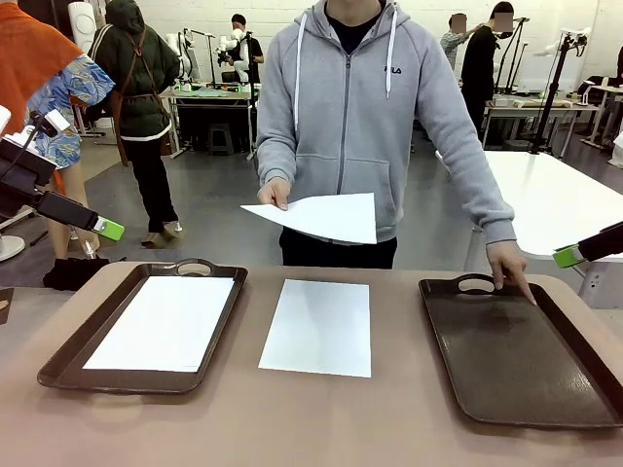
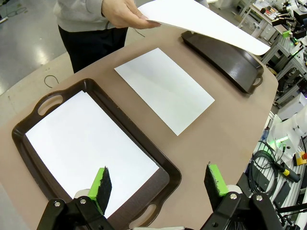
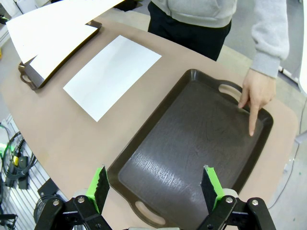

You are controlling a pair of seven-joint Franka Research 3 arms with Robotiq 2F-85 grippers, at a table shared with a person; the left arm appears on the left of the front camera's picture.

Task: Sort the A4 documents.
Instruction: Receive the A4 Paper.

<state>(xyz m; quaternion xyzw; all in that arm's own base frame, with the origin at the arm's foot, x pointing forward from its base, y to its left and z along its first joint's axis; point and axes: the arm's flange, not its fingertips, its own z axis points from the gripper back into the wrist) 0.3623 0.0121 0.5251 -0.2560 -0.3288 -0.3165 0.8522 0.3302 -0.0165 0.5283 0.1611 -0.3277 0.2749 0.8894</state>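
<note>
A4 documents numbered three in the front view. The trayed document lay flat in the left tray. The middle document lay on the surface between the two trays. The held document hung at 12 o'clock in the person's hand. The other hand touched the far rim of the right tray, whose floor was bare. The left end effector hovered at 9 o'clock and the right end effector at 3 o'clock, both well apart from every sheet.

In the left wrist view, the left end effector had its fingers spread apart, gripping nothing, above the near end of the left tray. The trayed document sat at its 10 o'clock, the middle document at 12 o'clock and the held document at 1 o'clock.

In the right wrist view, the right end effector likewise stood wide apart and unloaded over the right tray. The middle document lay at its 11 o'clock and the held document at 10 o'clock. The other hand pointed into the tray at 1 o'clock.
</note>
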